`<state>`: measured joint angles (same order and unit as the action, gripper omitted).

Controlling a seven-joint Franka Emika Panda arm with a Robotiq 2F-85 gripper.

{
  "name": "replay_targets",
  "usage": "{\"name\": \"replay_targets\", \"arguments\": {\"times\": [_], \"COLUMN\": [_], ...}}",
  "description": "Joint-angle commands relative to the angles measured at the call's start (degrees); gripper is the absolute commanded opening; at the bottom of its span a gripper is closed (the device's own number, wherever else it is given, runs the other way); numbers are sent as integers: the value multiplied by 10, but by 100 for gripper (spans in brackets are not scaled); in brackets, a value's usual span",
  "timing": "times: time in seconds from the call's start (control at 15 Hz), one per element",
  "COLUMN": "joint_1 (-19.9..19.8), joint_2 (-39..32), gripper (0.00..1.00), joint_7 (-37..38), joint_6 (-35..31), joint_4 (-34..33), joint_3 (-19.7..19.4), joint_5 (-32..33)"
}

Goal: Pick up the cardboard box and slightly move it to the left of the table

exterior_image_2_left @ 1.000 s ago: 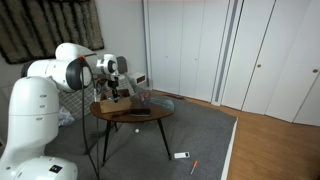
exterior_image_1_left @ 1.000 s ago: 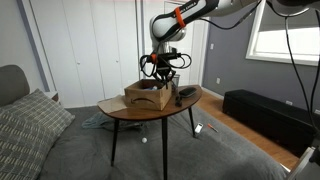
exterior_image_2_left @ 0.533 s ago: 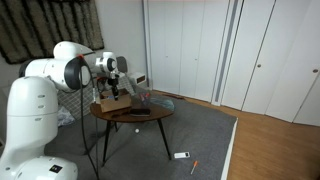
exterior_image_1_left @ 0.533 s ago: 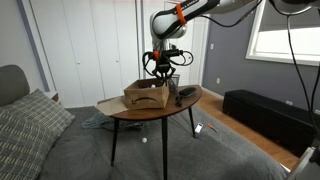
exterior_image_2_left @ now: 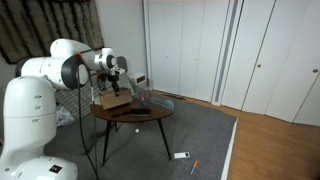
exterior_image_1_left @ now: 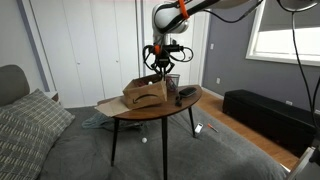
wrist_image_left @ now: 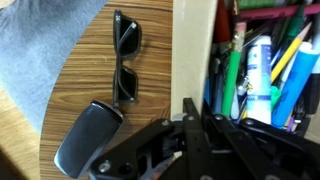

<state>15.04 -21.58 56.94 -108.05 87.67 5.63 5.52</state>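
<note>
On counter [exterior_image_1_left: 120, 110]: cardboard box [exterior_image_1_left: 146, 93], tilted, mid-surface; I can't tell if it clears the wood.
Grip: end effector [exterior_image_1_left: 162, 70] clenched on box's wall from above.
Beside box: sunglasses [wrist_image_left: 125, 55], dark case [wrist_image_left: 88, 135].
Inside: pens [wrist_image_left: 250, 80].

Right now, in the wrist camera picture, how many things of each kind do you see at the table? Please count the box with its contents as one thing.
cardboard box: 1
sunglasses: 1
dark case: 1
Total: 3
The pens inside the box are too crowded to count.
</note>
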Motion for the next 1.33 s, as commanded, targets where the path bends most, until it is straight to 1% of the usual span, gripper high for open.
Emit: {"name": "replay_targets", "arguments": {"times": [0.0, 0.2, 0.33, 0.53, 0.73, 0.87, 1.27], "joint_1": [-6, -6, -8, -11, -16, -16, 0], "joint_2": [34, 41, 45, 50, 50, 50, 44], "gripper": [2, 2, 2, 2, 2, 2, 2], "joint_7": [-14, -11, -11, 20, 71, 118, 261], "joint_6": [-36, -57, -60, -52, -51, -57, -96], "joint_4": [14, 15, 15, 9, 6, 8, 23], "joint_3": [2, 2, 4, 1, -3, -7, -12], "joint_5": [-23, -28, -37, -64, -99, -108, -77]}}
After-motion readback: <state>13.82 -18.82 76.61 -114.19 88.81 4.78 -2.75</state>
